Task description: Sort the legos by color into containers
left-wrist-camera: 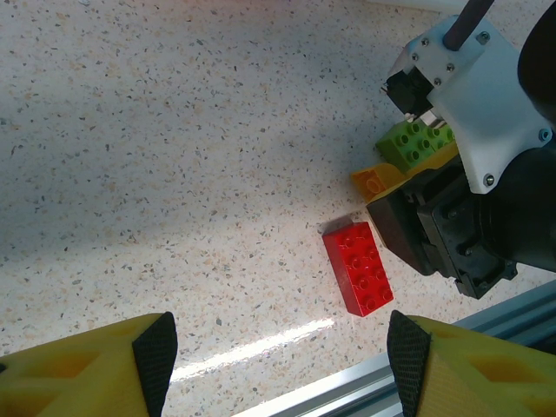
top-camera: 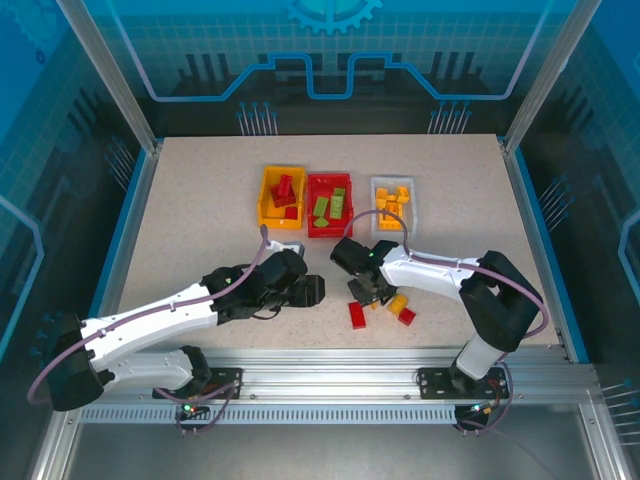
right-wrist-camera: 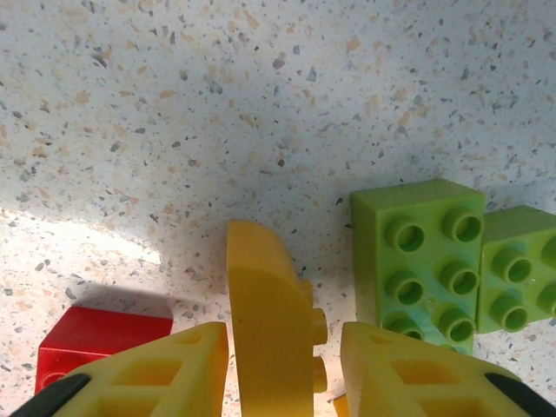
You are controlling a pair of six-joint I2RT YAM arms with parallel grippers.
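Jaws of my right gripper (right-wrist-camera: 285,337) stand on either side of a yellow-orange curved plastic brick (right-wrist-camera: 269,295) that rests on its side on the speckled tabletop (right-wrist-camera: 217,104). One finger lies against its smooth face and the other sits just off its studs, so I cannot tell whether I am clenched on it. Just beside it, on the stud side, two light green studded bricks (right-wrist-camera: 421,256) lie touching each other, studs up. On the other side a red studded brick (left-wrist-camera: 359,268) lies flat, close to the table's near edge and right of its middle. From above, one more yellow-orange brick (top-camera: 397,303) and a small red brick (top-camera: 407,316) lie just beside that gripper. My left gripper (left-wrist-camera: 280,330) hangs over the table near the red studded brick, fingers spread wide with nothing between them.

Toward the far edge, about midway along it, three open-topped plastic bins stand in a row, close together. The yellow-orange bin (top-camera: 266,205) on the left holds red bricks (top-camera: 285,190). The red bin (top-camera: 329,233) in the middle holds light green bricks (top-camera: 330,205). The white translucent bin (top-camera: 377,186) on the right holds yellow-orange bricks (top-camera: 393,205).
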